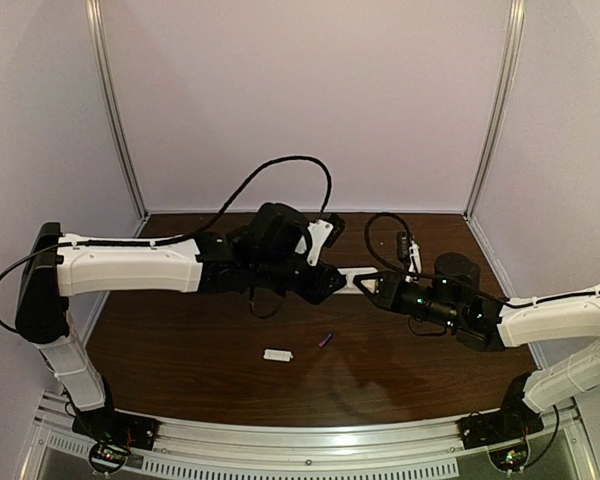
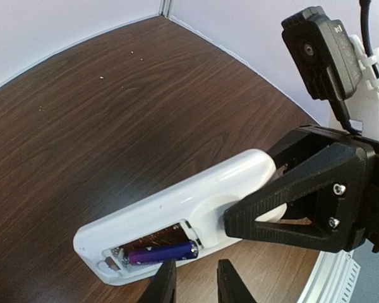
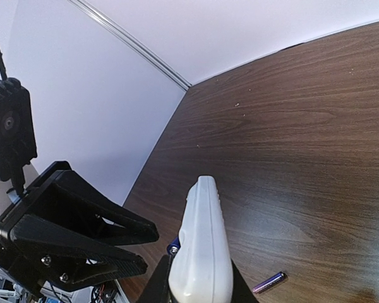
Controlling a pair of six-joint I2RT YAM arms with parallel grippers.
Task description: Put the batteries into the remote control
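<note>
The slim white rectangular plastic remote control (image 2: pixel 177 214) is held in the air above the dark brown wooden desk (image 2: pixel 114 113), back side up and its battery bay uncovered. The right claw (image 3: pixel 200 287) is clamped across the end away from the bay. One small purple-blue cylindrical battery (image 2: pixel 163 252) already lies lengthwise in the near slot of that bay. The slot next to it looks bare, though part of it is in shadow. The left claw (image 2: pixel 192 287) hovers just beside the open bay, its two black fingers narrowly apart with desk showing between them and nothing in their grip. The second purple-blue battery (image 1: pixel 325 340) lies loose on the desk, well below and apart from the remote control. The small white rectangular plastic cover (image 1: pixel 277 354) lies near it. By my reading the task is about half done: one cell is in and the step in hand is finishing at the bay before going for the other. The next move calls for the left claw to drop to the desk and pinch the second battery across its slim body. It then has to carry the cell to the free slot with the ends turned the right way, while the right claw keeps the remote control level and steady. The cell is tiny and round, so it could roll or twist out of a poor pinch.
</note>
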